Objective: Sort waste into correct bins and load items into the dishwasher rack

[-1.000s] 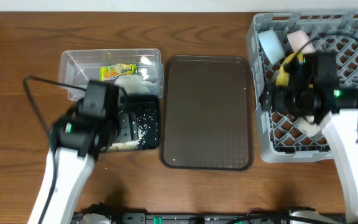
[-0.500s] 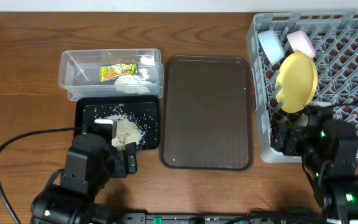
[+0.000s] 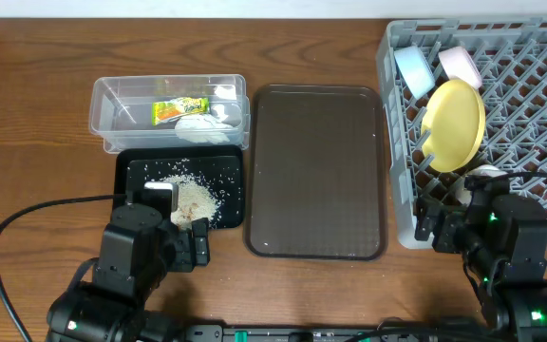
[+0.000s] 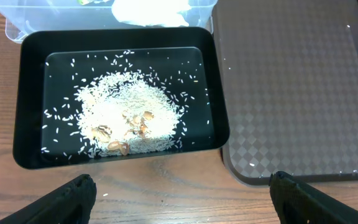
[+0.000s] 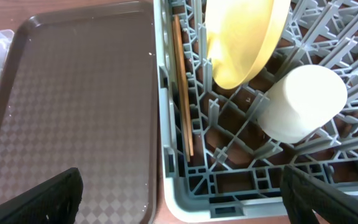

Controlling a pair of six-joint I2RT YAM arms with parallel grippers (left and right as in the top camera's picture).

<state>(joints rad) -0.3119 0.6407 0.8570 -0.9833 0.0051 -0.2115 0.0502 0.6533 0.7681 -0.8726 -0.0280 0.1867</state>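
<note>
The grey rack (image 3: 402,142) holds the yellow plate (image 3: 455,124), the light blue bowl (image 3: 412,67), the pale pink bowl (image 3: 460,65), the white cup (image 5: 301,102) and the chopsticks (image 5: 183,87). The clear tub (image 3: 112,100) holds the green-yellow wrapper (image 3: 179,110) and white tissue (image 3: 202,124). The black tray (image 3: 131,176) holds rice scraps (image 4: 129,121). My left gripper (image 4: 179,199) is open and empty above the bare wood in front of the black tray. My right gripper (image 5: 182,199) is open and empty over the rack's front left corner.
The brown serving tray (image 3: 316,171) lies between the bins and the rack. A black cable (image 3: 27,223) curves over the table at the left. Both arms sit low at the table's front edge.
Both arms pulled back from the black tray and the rack to the table's front edge a second ago. In the last half second the right arm shifted slightly; nothing else moved.
</note>
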